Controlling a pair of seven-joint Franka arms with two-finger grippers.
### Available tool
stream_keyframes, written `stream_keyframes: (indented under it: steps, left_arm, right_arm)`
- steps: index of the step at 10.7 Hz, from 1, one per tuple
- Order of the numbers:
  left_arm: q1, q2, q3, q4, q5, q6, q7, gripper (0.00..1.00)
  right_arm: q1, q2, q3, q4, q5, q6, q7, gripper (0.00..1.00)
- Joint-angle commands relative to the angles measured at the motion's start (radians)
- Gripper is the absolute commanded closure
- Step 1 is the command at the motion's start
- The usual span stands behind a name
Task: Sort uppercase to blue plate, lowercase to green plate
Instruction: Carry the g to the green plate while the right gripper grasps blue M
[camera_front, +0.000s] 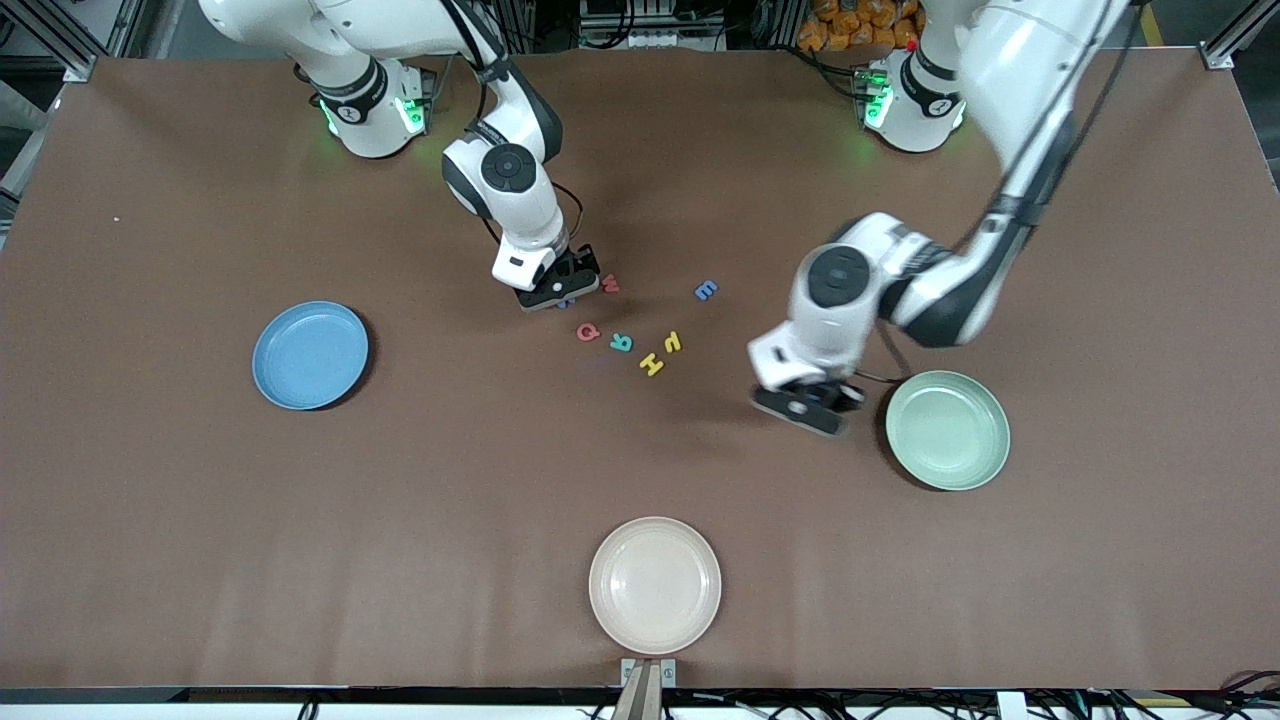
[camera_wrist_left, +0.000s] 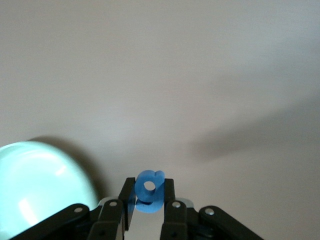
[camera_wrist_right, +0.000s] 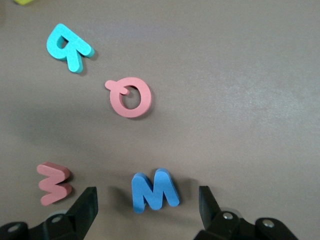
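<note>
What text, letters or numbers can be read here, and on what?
"R": teal foam letter
"Q": red foam letter
"M": large blue letter
"w": small red letter
"g": gripped blue letter
"H": straight yellow letter
"h": curved yellow letter
Lone blue letter: too small to read.

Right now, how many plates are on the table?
3: blue plate toward the right arm's end, green plate toward the left arm's end, cream plate nearest the front camera.

My left gripper pinches the blue g above the table, green plate just beside.
</note>
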Motion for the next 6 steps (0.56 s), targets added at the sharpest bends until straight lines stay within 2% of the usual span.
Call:
stream_keyframes:
  steps: [1,4,5,6]
  left_arm:
    - [0.163,0.003,-0.009,-0.02,-0.048,0.011,0.084,1.0]
    - [0.248,0.046,0.01,-0.02,-0.071,0.016,0.098,1.0]
    - [0.248,0.064,0.026,-0.012,-0.07,0.019,0.098,0.79]
    - [0.245,0.072,0.026,-0.007,-0.071,0.023,0.092,0.42]
  right_arm:
    - [-0.006,0.02,-0.001,-0.004,-0.002,0.036,-0.092,0.13]
    - [-0.009,0.027,-0.003,-0.004,-0.002,0.036,-0.108,0.19]
    - [-0.009,0.029,-0.003,-0.004,-0.002,0.036,-0.108,0.23]
    - [-0.009,0.027,-0.003,-0.002,-0.002,0.036,-0.109,0.31]
